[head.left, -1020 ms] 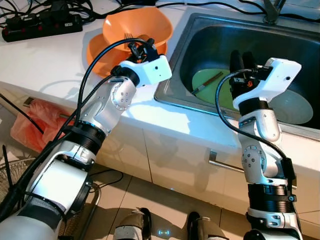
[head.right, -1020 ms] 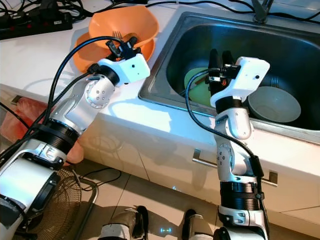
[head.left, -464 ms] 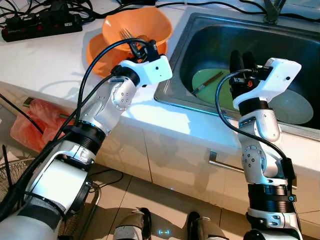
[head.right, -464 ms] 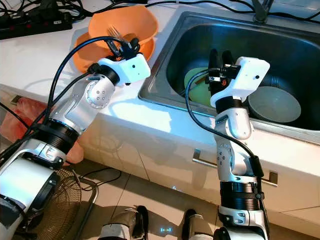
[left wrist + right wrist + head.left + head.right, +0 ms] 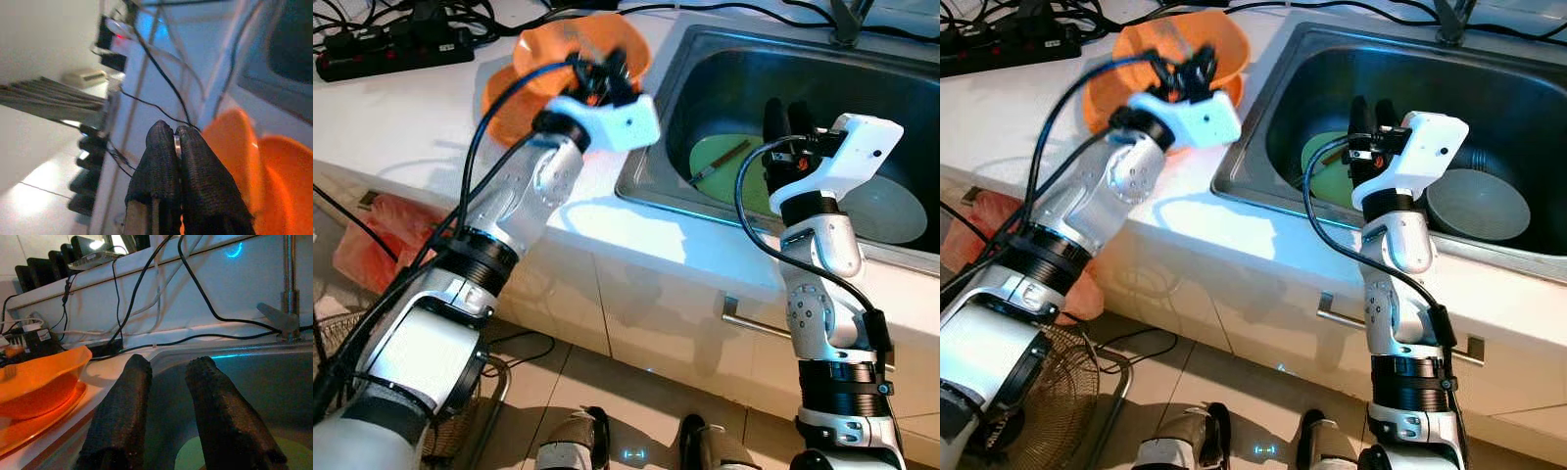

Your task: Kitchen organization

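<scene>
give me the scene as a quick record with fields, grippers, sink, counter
left gripper: fingers shut on a thin metal piece, above the orange bowls
right gripper: open, raised over the sink, holding nothing
sink: green plate with a utensil across it, a pale bowl beside it
counter: orange bowls stacked by the sink, black power strip behind

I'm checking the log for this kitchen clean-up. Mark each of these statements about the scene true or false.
1. The round green plate lies in the steel sink. True.
2. The right end effector is clamped on a spoon. False: its fingers stand apart, holding nothing.
3. The left end effector has its fingers pressed together on a thin metal piece. True.
4. The orange plastic bowl sits inside the sink. False: it sits on the white counter, left of the sink.
5. A black power strip lies on the counter. True.
</scene>
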`<state>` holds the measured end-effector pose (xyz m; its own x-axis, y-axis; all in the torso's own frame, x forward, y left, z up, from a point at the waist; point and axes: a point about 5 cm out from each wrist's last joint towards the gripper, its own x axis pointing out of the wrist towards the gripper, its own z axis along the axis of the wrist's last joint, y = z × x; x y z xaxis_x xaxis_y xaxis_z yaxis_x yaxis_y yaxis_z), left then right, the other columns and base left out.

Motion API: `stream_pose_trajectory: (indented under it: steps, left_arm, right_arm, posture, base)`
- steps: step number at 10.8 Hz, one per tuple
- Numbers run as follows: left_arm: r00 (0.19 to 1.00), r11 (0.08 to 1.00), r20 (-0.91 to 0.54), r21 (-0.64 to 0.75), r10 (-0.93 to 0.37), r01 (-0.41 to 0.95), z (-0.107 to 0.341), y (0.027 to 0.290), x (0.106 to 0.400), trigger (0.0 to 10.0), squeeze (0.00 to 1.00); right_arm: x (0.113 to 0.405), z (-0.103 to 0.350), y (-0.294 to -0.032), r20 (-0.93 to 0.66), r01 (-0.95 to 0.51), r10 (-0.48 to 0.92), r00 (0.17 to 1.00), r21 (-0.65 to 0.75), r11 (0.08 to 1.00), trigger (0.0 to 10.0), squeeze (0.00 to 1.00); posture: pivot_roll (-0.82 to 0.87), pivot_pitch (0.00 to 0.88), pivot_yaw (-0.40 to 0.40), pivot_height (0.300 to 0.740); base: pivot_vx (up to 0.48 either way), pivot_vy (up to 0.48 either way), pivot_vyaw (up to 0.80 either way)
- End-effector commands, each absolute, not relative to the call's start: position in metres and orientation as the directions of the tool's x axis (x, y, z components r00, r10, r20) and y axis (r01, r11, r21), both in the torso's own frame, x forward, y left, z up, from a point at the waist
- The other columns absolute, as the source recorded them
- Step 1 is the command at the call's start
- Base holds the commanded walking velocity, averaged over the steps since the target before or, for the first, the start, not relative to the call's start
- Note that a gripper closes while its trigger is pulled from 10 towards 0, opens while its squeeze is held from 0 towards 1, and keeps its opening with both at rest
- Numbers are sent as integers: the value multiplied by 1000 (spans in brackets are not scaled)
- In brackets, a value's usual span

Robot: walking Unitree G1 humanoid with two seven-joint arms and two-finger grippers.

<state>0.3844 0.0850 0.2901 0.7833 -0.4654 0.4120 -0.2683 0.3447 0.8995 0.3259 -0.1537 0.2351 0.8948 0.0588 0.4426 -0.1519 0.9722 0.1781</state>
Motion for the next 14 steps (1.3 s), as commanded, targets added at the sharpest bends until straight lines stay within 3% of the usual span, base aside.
stream_pose_trajectory:
  steps: [1,2,3,4,5,6,7,9,12,14]
  left_arm:
    - [709,386,514,852,-483,-354,312,80,375,10000,0]
    - [650,455,588,801,-480,-389,324,77,367,10000,0]
    - [596,590,663,724,-454,-356,336,74,358,10000,0]
    - [528,769,739,597,-418,-227,350,70,346,10000,0]
    - [542,862,740,503,-398,-54,351,65,343,10000,0]
    - [562,896,711,419,-423,144,346,56,341,10000,0]
    - [586,887,688,199,-430,417,340,47,336,10000,0]
    - [595,817,668,33,-447,576,333,39,337,10000,0]
    - [660,665,645,-303,-385,683,320,55,340,10000,0]
    - [715,563,618,-480,-328,673,305,65,345,10000,0]
  right_arm:
    - [326,234,-155,443,-147,50,895,187,971,10000,0]
    - [326,234,-155,443,-147,50,895,188,971,10000,0]
    - [326,234,-154,443,-148,50,895,189,971,10000,0]
    - [326,234,-154,442,-148,50,895,190,971,10000,0]
    - [326,233,-155,441,-147,49,896,191,971,10000,0]
    - [326,233,-154,439,-147,49,897,191,971,10000,0]
    - [326,233,-155,439,-144,47,897,191,971,10000,0]
    - [326,233,-155,439,-143,45,897,191,971,10000,0]
    - [326,233,-155,439,-142,44,897,193,971,10000,0]
    - [326,232,-155,438,-145,42,898,205,968,10000,0]
  posture:
    - [91,192,56,740]
    - [92,191,56,740]
    - [93,190,55,740]
    - [93,191,54,740]
    - [93,192,54,740]
    - [93,195,53,740]
    - [93,197,53,740]
    - [92,199,52,740]
    - [90,199,50,740]
    - [83,201,49,740]
  base:
    - [0,0,0]
    - [0,0,0]
    - [0,0,0]
    - [0,0,0]
    - [0,0,0]
    - [0,0,0]
    - [0,0,0]
    - [0,0,0]
    - [0,0,0]
    - [0,0,0]
